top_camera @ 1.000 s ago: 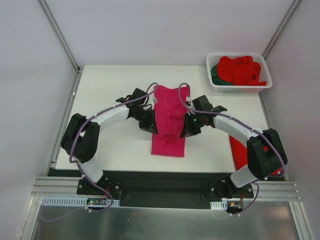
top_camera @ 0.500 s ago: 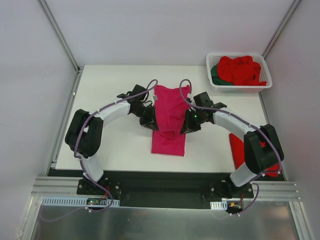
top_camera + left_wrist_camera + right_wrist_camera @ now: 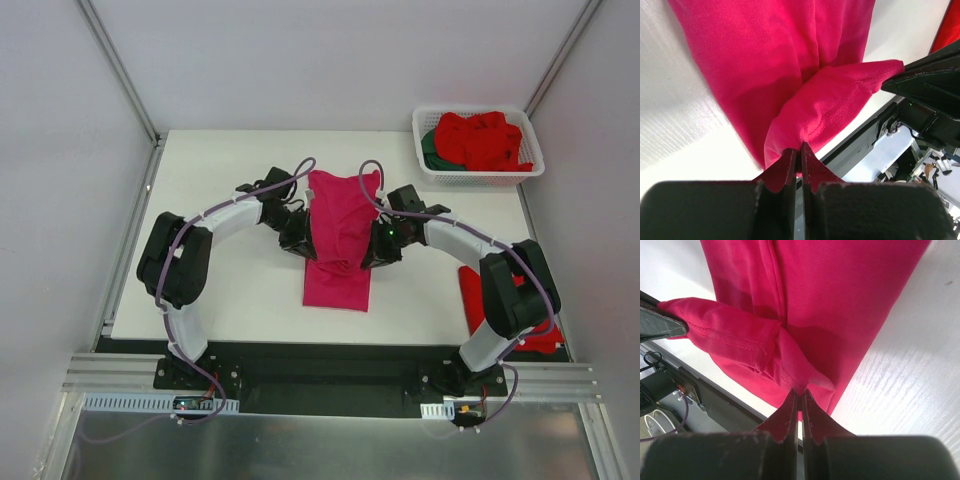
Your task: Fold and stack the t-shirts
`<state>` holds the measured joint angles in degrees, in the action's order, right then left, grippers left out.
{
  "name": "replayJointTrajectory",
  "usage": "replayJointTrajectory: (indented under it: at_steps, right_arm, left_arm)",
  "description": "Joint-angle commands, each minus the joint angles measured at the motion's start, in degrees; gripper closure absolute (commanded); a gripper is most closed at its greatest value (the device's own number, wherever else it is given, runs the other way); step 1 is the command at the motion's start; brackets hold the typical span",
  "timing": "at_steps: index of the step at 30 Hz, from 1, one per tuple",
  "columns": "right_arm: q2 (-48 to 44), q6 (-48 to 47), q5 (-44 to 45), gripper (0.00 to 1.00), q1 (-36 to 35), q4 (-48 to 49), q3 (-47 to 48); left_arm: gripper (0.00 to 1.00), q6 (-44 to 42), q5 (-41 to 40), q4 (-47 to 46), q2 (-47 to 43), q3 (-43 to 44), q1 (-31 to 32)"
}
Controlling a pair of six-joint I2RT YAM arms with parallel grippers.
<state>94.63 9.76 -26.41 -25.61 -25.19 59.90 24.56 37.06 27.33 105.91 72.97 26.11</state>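
Observation:
A magenta-pink t-shirt point(image 3: 340, 215) lies as a long narrow strip in the middle of the table, its near end point(image 3: 337, 288) flat on the surface. My left gripper point(image 3: 303, 245) pinches the shirt's left edge point(image 3: 805, 125); it is shut on the cloth. On the right edge point(image 3: 790, 365) my right gripper point(image 3: 374, 253) is shut the same way. Between them a fold of the cloth is lifted above the lower layer. More t-shirts, red point(image 3: 485, 140) and dark green point(image 3: 430, 148), sit piled in the basket.
The white slotted basket point(image 3: 478, 176) stands at the back right corner of the table. A red cloth point(image 3: 478, 300) lies at the right edge near the right arm's base. Grey walls close in the left, right and back sides.
Both grippers have kept the lifted fold in about the same place, and about as much of the shirt's near end lies uncovered. Both stay shut on the cloth.

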Motion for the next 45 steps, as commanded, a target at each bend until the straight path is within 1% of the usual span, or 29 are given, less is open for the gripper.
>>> replayJointTrajectory:
  at_steps: [1,18,34,35,36,37,38,39,40,41,42,43,45]
  right_arm:
    - [0.3,-0.6,-1.1,0.99,0.7,1.5,1.7]
    - [2.0,-0.8,-0.6,0.99,2.8,1.5,2.3]
    - [3.8,-0.8,-0.7,0.99,2.9,1.2,3.2]
    - [3.7,-0.8,-0.1,0.96,3.0,1.1,3.2]
    - [3.5,-0.9,0.0,0.90,3.0,0.9,3.1]
    - [3.1,-0.8,0.7,0.71,3.0,0.7,3.0]
    - [2.7,-0.9,1.4,0.59,3.0,0.7,2.9]
    - [2.1,-0.9,2.2,0.50,3.0,0.5,2.5]
    - [0.0,-0.9,3.5,0.29,2.8,0.8,1.9]
    - [-1.3,-0.9,6.8,0.14,2.8,1.2,1.4]
    - [-2.6,-1.0,8.7,0.04,2.4,1.5,0.1]
    - [-5.7,-1.1,12.5,0.04,2.2,2.2,-0.5]
    - [-8.5,-1.6,14.1,0.04,1.5,3.6,-1.9]
  left_arm:
    - [1.00,-1.2,1.5,1.2,0.5,2.4,-1.0]
    - [1.00,-2.0,2.1,1.4,2.9,3.8,-1.3]
    - [1.00,-2.2,1.7,1.3,3.8,3.8,-1.3]
    - [0.85,-2.2,1.5,1.4,3.4,3.8,-1.3]
    - [0.69,-2.3,0.7,1.4,3.3,3.8,-1.2]
    - [0.54,-2.4,0.3,1.4,3.0,3.6,-1.3]
    - [0.32,-2.5,-0.3,1.3,2.3,3.4,-1.2]
    - [0.01,-2.7,-0.8,1.3,1.9,3.3,-1.3]
    - [0.01,-3.0,-2.2,1.3,1.2,2.8,-1.2]
    - [0.01,-3.1,-3.3,1.3,-0.2,2.4,-1.2]
    - [0.01,-3.3,-4.4,1.4,-1.1,2.1,-1.2]
    - [0.01,-3.6,-6.9,1.4,-2.1,1.3,-1.2]
    - [0.01,-3.8,-8.5,1.4,-4.7,0.8,-1.2]
